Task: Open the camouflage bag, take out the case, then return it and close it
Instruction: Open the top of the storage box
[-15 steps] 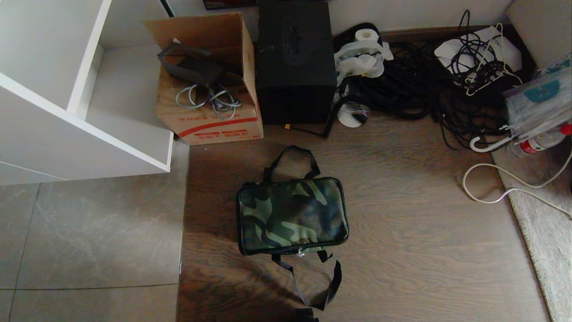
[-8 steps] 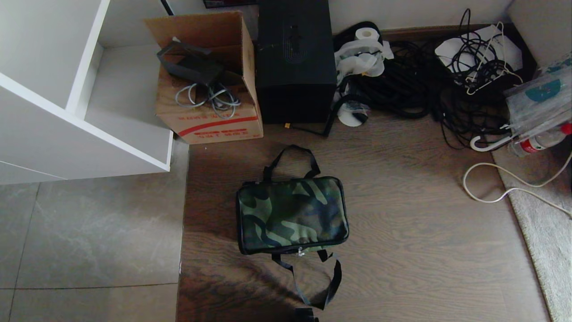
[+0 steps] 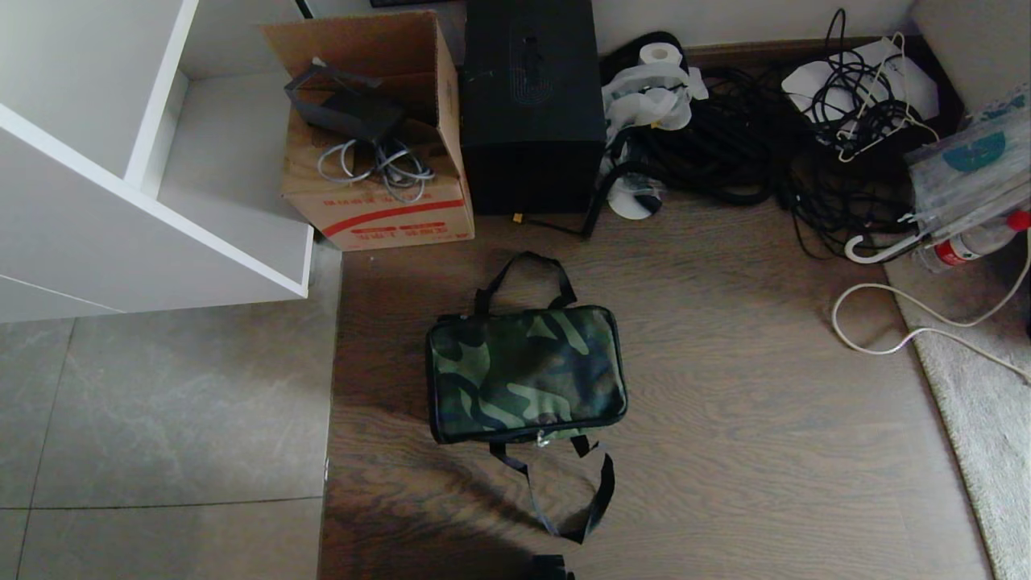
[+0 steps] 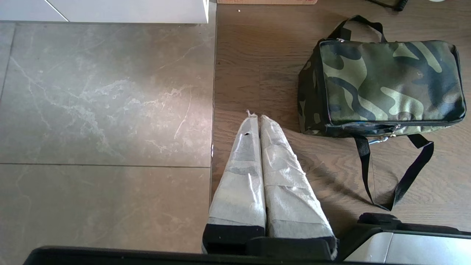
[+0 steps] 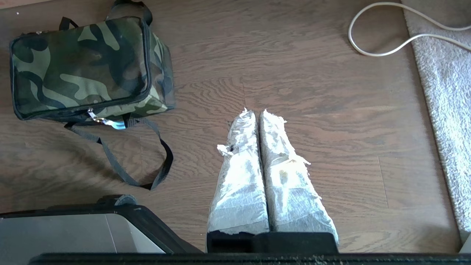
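The camouflage bag (image 3: 527, 372) lies zipped shut on the wooden floor, with one black strap handle behind it and one in front. The same bag (image 4: 386, 82) shows in the left wrist view and again as the bag (image 5: 82, 66) in the right wrist view, its zip pull on the near edge. The case is in plain view. My left gripper (image 4: 256, 117) hangs shut and empty over the floor, off the bag's left side. My right gripper (image 5: 254, 111) is shut and empty too, off the bag's right side. Neither gripper shows in the head view.
Behind the bag stand a brown cardboard box (image 3: 378, 193) with cables and a tall black box (image 3: 532, 105). A white shelf unit (image 3: 153, 209) is at the left. Tangled black cables (image 3: 789, 153), a white cord (image 3: 886, 322) and a grey rug (image 3: 987, 411) are at the right.
The whole head view has shifted a little, so the bag and boxes sit slightly higher in the picture. Both grippers stay still.
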`<state>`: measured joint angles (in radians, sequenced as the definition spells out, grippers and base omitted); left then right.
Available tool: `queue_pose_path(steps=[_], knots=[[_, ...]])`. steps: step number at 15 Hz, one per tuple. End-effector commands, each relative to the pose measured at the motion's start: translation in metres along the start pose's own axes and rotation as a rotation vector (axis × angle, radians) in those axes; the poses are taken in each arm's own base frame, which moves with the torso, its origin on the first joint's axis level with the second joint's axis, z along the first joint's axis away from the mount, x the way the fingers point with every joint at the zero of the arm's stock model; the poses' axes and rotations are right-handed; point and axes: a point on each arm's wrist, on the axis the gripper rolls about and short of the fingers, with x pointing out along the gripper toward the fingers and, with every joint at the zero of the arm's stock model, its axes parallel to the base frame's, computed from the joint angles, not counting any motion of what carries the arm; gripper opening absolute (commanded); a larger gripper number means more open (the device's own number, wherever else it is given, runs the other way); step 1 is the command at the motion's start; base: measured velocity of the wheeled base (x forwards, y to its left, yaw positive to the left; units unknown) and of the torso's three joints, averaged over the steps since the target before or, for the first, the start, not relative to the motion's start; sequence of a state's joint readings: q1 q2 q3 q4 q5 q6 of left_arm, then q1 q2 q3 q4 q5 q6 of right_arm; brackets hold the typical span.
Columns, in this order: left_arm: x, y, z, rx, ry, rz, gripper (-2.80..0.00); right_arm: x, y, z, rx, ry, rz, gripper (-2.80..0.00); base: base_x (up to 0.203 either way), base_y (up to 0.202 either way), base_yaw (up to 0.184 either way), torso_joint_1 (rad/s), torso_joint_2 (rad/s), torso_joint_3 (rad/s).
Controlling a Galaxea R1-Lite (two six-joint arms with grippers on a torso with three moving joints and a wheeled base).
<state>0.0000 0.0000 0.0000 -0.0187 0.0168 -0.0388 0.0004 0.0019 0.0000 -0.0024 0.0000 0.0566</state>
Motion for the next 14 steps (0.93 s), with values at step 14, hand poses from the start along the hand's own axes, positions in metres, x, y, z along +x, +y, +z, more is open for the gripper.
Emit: queue_pose_path(steps=[14], knots=[[0.0007, 0.0001, -0.0024, 0.001, 0.008, 0.002, -2.8, 0.0, 0.0, 0.0001, 0.0, -0.001, 0.0, -2.8, 0.0, 0.0, 0.0, 0.0, 0.0, 0.0]])
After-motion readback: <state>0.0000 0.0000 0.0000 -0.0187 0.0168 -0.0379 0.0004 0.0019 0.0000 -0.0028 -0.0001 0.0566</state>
